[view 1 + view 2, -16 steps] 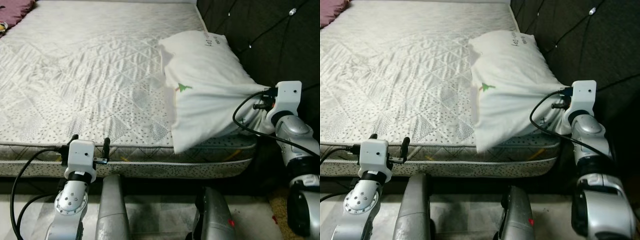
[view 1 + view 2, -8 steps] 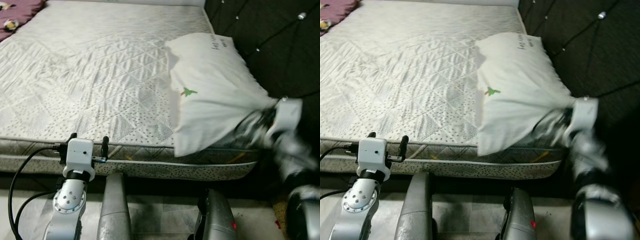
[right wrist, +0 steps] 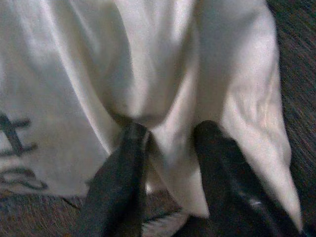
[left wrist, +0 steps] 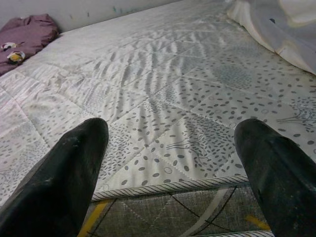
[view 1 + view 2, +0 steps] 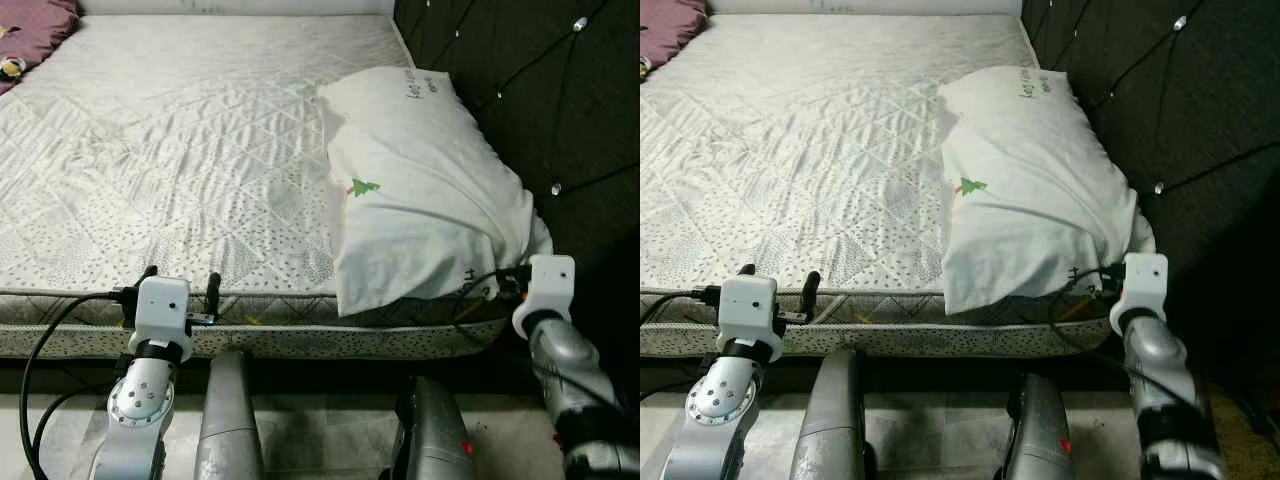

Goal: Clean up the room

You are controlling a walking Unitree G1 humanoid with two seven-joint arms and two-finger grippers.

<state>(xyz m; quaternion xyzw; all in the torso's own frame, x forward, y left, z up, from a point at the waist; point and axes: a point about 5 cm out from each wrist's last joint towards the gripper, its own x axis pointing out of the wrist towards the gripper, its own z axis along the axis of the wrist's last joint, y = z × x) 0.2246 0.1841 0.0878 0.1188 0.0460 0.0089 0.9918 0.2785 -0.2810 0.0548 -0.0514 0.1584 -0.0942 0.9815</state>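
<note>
The white pillow (image 5: 420, 190) lies on the right side of the bare mattress (image 5: 170, 170), its long axis running from the near bed edge toward the far end, alongside the dark tufted headboard (image 5: 540, 90); its near corner overhangs the mattress edge. The right tool (image 3: 168, 143) sits at that near right corner, directly below and in front of the pillow, so the pillow stretches away from it toward the far side. In the right wrist view a fold of the pillowcase runs between its two black fingers (image 3: 123, 173), which stand a little apart around the cloth; whether they are pinching it or merely straddling it I cannot tell. The left tool (image 5: 178, 290) hovers at the near mattress edge well to the left, fingers spread wide with nothing between them, pointing over bare quilting. The right arm is plainly the nearer one, so any straightening of the pillow probably falls to it, pushing or pulling along the pillow's length. A maroon garment (image 5: 35, 25) lies at the far left corner of the bed.
</note>
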